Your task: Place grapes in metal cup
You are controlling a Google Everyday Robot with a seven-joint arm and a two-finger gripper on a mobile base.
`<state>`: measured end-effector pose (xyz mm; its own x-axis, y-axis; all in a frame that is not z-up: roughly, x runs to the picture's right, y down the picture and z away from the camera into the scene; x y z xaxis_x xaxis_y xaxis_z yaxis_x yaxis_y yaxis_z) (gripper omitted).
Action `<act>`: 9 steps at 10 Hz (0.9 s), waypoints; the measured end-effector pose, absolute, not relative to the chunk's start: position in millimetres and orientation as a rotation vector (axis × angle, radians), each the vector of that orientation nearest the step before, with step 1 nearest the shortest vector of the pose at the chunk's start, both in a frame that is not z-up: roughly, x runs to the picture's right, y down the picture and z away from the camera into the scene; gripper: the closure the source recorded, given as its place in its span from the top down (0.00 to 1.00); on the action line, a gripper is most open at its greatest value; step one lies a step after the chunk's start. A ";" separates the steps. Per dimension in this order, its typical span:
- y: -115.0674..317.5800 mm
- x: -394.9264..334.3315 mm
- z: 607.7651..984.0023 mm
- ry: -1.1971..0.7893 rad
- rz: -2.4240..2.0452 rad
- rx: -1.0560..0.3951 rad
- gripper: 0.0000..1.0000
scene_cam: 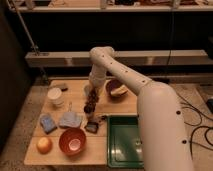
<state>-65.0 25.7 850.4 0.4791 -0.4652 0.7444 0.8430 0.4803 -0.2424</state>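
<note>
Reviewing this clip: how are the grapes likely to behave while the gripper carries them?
The grapes hang as a long bunch below the gripper over the table, so they probably dangle loosely and may swing. Being a cluster of small round fruits, single ones might drop off and roll. They look light for their length.
</note>
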 end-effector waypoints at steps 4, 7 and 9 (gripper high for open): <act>32.6 -69.8 847.4 -0.632 -0.892 -0.646 0.39; 28.3 -69.8 839.8 -0.631 -0.886 -0.626 0.69; 28.3 -70.0 840.0 -0.631 -0.886 -0.626 0.71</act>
<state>-70.0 28.3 840.0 0.4822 -0.4976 0.7210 0.8438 0.4850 -0.2296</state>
